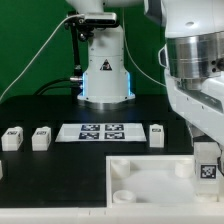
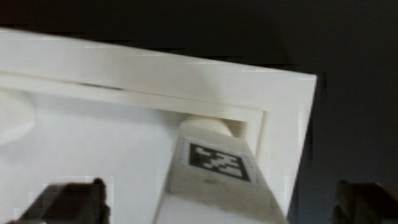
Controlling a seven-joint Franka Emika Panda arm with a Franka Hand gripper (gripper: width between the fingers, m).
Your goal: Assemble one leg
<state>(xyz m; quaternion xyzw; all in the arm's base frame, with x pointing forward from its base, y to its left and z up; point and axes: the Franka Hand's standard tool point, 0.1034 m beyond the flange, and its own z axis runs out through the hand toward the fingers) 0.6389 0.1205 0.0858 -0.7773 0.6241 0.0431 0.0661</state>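
The leg is seen at a corner of the panel, on the exterior view's right and at the near side of the table, directly under the arm. In the wrist view its end is set against the corner socket and its tag faces the camera. How deep it sits there cannot be told. The gripper is held over it with the fingers spread wide, one to each side. A clear gap is left on both sides, so nothing is pinched. The spare legs are left lying well apart on the far side. Two are at the exterior view's left of the marker board and one is just beside its right edge. The step in hand is judged to be the fixing of this one leg into its socket: the leg has been brought to the corner, but a firm seat is not shown. The next move would call for the fingers to be centred on the leg's flat sides and closed squarely. The leg would then be pressed or turned home while kept in line with the socket. The panel lies loose on the table, so care would be needed that it is not dragged or tilted.
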